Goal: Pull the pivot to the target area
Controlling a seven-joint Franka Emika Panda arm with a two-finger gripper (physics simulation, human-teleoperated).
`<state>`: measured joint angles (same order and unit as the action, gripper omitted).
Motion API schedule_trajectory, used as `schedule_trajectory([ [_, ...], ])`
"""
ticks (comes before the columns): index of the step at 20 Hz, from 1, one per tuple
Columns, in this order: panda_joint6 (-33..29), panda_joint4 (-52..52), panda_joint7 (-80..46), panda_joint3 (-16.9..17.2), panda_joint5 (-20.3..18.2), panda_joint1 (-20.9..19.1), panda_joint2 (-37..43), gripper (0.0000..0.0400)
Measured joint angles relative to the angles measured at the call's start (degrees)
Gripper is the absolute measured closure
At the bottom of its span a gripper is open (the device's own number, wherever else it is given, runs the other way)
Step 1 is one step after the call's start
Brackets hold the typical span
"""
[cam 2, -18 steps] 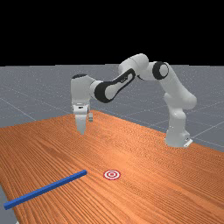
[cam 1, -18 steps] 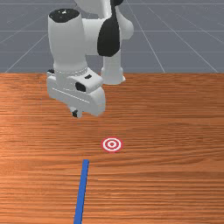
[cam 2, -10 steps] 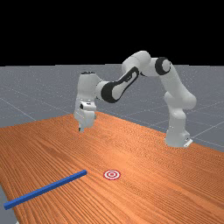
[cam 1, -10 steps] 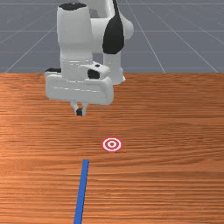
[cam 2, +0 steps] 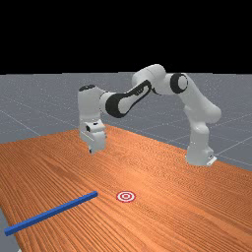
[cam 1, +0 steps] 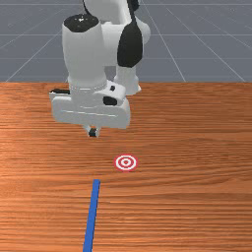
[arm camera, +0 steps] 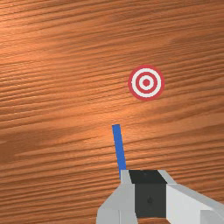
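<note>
In the front view, the bar [cam 1: 92,211] lies left of the target [cam 1: 126,162].

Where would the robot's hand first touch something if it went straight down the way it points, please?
The hand would probably meet the blue bar near its target-side end, or the table just beside it; the drop's depth makes it hard to tell which.

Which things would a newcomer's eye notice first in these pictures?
Probably the bright blue bar, which lies across the far view's lower left. Next may come the red-and-white bullseye target, flat on the wood off the bar's end. The white-and-grey Panda arm reaches in from the far view's right, its shut gripper above the table.
</note>
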<state>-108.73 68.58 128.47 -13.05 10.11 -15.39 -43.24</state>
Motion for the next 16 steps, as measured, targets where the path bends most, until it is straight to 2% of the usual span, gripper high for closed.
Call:
schedule_trajectory([
  [1,2.4,-4.9,0.15,0.21,0.19,0.74,-2.76,0.04],
  [2,6.96,-15.5,0.76,0.54,0.27,2.15,-8.64,0.04],
  [5,6.96,-15.46,0.76,0.54,0.27,2.17,-8.73,0.04],
  [6,6.96,-15.46,0.76,0.54,0.27,2.17,-8.73,0.0243],
  [7,5.52,-15.6,2.24,-1.05,-2.06,0.95,-10.49,0.0147],
  [8,3.9,-14.5,2.16,-0.95,-1.87,0.87,-10.99,0.0089],
  [9,6.41,-18.35,0.97,0.88,0.37,2.58,-13.57,0.0054],
  [11,-2.09,-8.87,0.48,0.47,0.35,1.32,-10.05,0.002],
  [12,1.99,-13.32,1.91,-0.61,-1.41,0.93,-12.55,0.0012],
  [16,-0.06,-13.24,2.99,-1.53,-2.58,0.08,-14.72,0.0001],
])
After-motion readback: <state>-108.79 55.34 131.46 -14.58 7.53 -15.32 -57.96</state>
